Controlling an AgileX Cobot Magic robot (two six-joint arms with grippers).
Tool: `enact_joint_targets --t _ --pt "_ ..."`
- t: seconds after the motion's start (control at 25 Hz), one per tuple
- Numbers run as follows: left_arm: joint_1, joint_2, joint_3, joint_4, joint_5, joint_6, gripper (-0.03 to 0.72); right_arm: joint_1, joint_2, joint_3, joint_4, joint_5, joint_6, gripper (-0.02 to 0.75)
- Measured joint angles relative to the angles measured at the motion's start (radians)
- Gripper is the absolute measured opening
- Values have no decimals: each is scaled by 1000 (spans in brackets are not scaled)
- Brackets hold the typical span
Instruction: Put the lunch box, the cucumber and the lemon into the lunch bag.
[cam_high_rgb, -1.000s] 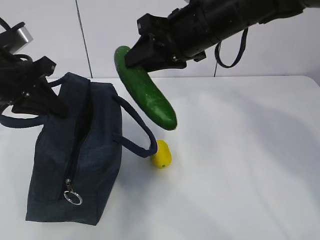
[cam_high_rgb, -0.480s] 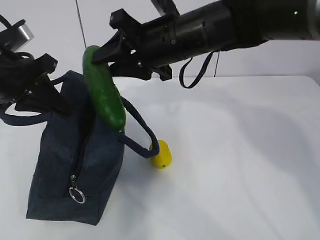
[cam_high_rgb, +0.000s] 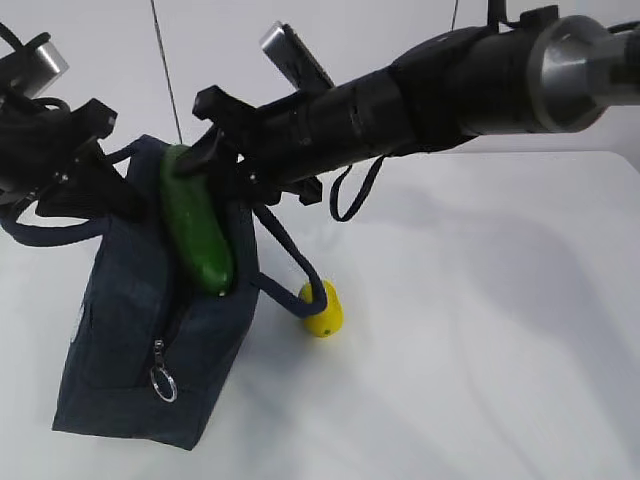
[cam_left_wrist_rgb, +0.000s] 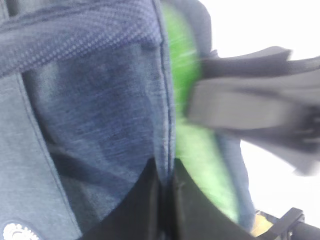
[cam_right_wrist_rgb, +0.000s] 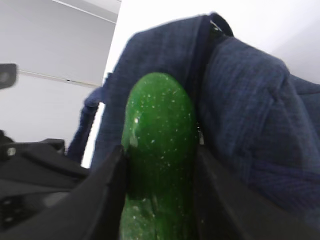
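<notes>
The dark navy lunch bag (cam_high_rgb: 130, 330) stands at the left of the table with its top zipper open. My right gripper (cam_high_rgb: 205, 165) is shut on the dark green cucumber (cam_high_rgb: 197, 225) and holds it tip-down in the bag's top opening; it also shows in the right wrist view (cam_right_wrist_rgb: 160, 145). My left gripper (cam_left_wrist_rgb: 165, 190) is shut on the bag's fabric edge (cam_left_wrist_rgb: 165, 125) by the zipper. The yellow lemon (cam_high_rgb: 323, 309) lies on the table just right of the bag, beside a strap loop. The lunch box is out of view.
The bag's metal ring pull (cam_high_rgb: 164, 383) hangs at its near end. A strap handle (cam_high_rgb: 290, 262) loops out to the right toward the lemon. The white table (cam_high_rgb: 480, 330) stretches to the right.
My right gripper has carried the cucumber leftward and down from above the table until its tip enters the bag's opening. The bag has tilted and shifted slightly. The lemon has stayed put.
</notes>
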Motion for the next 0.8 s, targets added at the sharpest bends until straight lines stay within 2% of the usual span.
enact_joint_targets --t 0.8 --pt "0 0 0 -33 -1 6 -1 45 86 0 3 -63 -168 293"
